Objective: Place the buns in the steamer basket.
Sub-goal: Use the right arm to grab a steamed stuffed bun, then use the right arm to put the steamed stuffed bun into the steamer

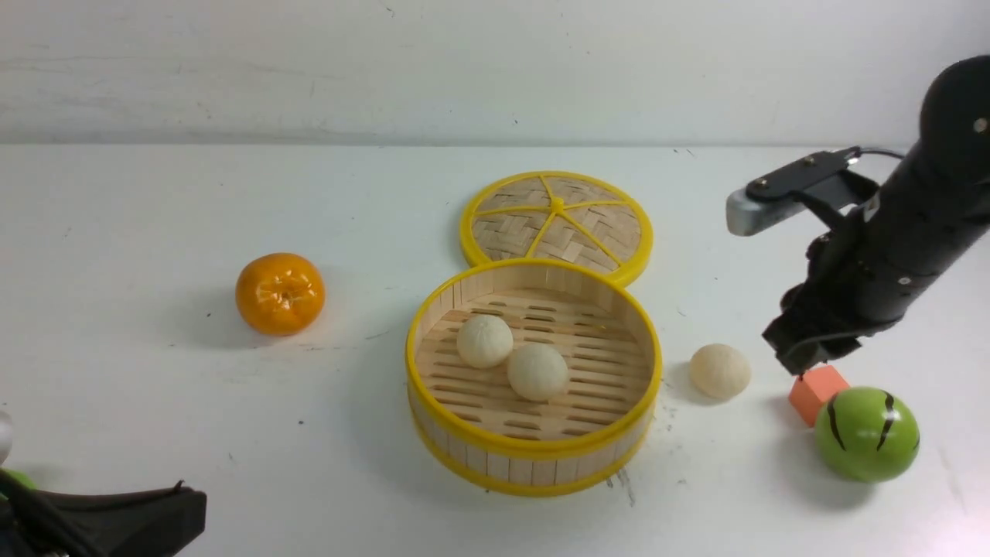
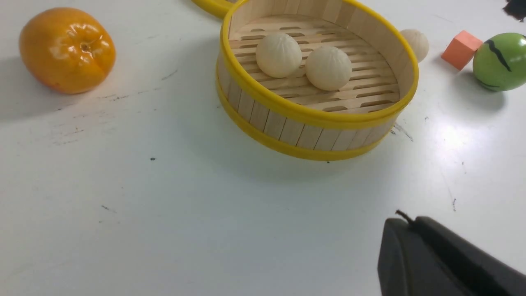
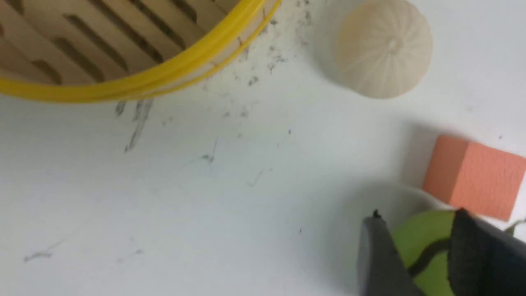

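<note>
The right tool (image 1: 804,357) hangs over the tabletop (image 1: 155,433). Its two fingers (image 3: 380,263) are apart and it holds nothing. Just under it sits an orange block (image 1: 816,393), and a green ball (image 1: 866,433) is next to the block. One bun (image 1: 719,371) lies on the tabletop just left of the tool, beside the steamer basket (image 1: 534,452). The other two buns (image 1: 485,340) sit side by side inside the basket. The left tool (image 1: 108,518) is low at the near left; it is shut.
</note>
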Controlling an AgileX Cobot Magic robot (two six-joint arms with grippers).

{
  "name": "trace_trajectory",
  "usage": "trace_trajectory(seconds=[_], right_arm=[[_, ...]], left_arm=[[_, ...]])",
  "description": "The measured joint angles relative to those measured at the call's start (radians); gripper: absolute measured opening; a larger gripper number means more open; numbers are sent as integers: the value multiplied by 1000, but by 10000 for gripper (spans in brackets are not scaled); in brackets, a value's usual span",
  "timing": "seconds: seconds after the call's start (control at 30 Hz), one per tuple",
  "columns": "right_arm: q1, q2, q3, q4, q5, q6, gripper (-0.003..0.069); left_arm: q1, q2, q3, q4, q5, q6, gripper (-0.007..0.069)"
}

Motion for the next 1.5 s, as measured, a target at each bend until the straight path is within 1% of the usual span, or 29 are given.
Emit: trace_trajectory(seconds=[0.03, 0.07, 0.13, 0.23, 0.37, 0.43, 0.47, 0.53, 0.57, 0.63, 0.67, 0.7, 0.73, 0.8, 0.83, 0.87, 0.9, 0.93, 0.97, 1.07, 1.1, 1.17, 1.2, 1.27, 1.33, 1.5], right_arm=[[0, 34, 0, 0, -56, 1, 387], [0, 38, 0, 0, -62, 2, 407], [0, 73, -2, 0, -115, 2, 496], [0, 146, -31, 1, -158, 2, 575], [0, 221, -76, 2, -168, 2, 575], [0, 283, -120, 16, -172, 4, 541], [0, 292, -125, 16, -172, 4, 538], [0, 341, -157, 39, -173, 4, 485], [0, 341, -157, 39, -173, 4, 485], [1, 378, -182, 51, -163, 4, 408], [1, 378, -184, 51, -163, 4, 401], [2, 382, -192, 50, -158, 4, 368], [2, 382, -206, 49, -148, 4, 298], [2, 382, -230, 47, -125, 4, 188], [2, 382, -250, 46, -104, 4, 121], [3, 382, -259, 46, -95, 4, 97], [6, 381, -315, 46, -46, 5, 28], [7, 381, -315, 46, -46, 5, 25], [12, 374, -375, 48, 4, 5, 20], [26, 348, -450, 62, 69, 5, 20], [40, 327, -504, 87, 113, 5, 20], [52, 314, -541, 116, 141, 5, 20], [70, 301, -576, 163, 167, 5, 20], [99, 298, -595, 220, 176, 4, 20], [124, 308, -598, 245, 175, -4, 20], [187, 393, -598, 247, 135, -17, 43]], left_arm=[[0, 0, 0, 0, 0, 0, 4], [0, 0, 0, 0, 0, 0, 4], [0, 0, 0, 0, 0, 0, 4], [0, 0, 0, 0, 0, 0, 4], [0, 0, 0, 0, 0, 0, 8], [0, 0, 0, 0, 0, 0, 11], [0, 0, 0, 0, 0, 0, 12], [0, 0, 0, 0, 0, 0, 15], [0, 0, 0, 0, 0, 0, 15], [0, 0, 0, 0, 0, 0, 15], [0, 0, 0, 0, 0, 0, 15], [0, 0, 0, 0, 0, 0, 15], [0, 0, 0, 0, 0, 0, 15], [0, 0, 0, 0, 0, 0, 15], [0, 0, 0, 0, 0, 0, 15], [0, 0, 0, 0, 0, 0, 15], [0, 0, 0, 0, 0, 0, 16], [0, 0, 0, 0, 0, 0, 16], [0, 0, 0, 0, 0, 0, 16], [0, 0, 0, 0, 0, 0, 16], [0, 0, 0, 0, 0, 0, 16], [0, 0, 0, 0, 0, 0, 16], [0, 0, 0, 0, 0, 0, 17], [0, 0, 0, 0, 0, 0, 17], [0, 0, 0, 0, 0, 0, 17], [0, 0, 0, 0, 0, 0, 21]])
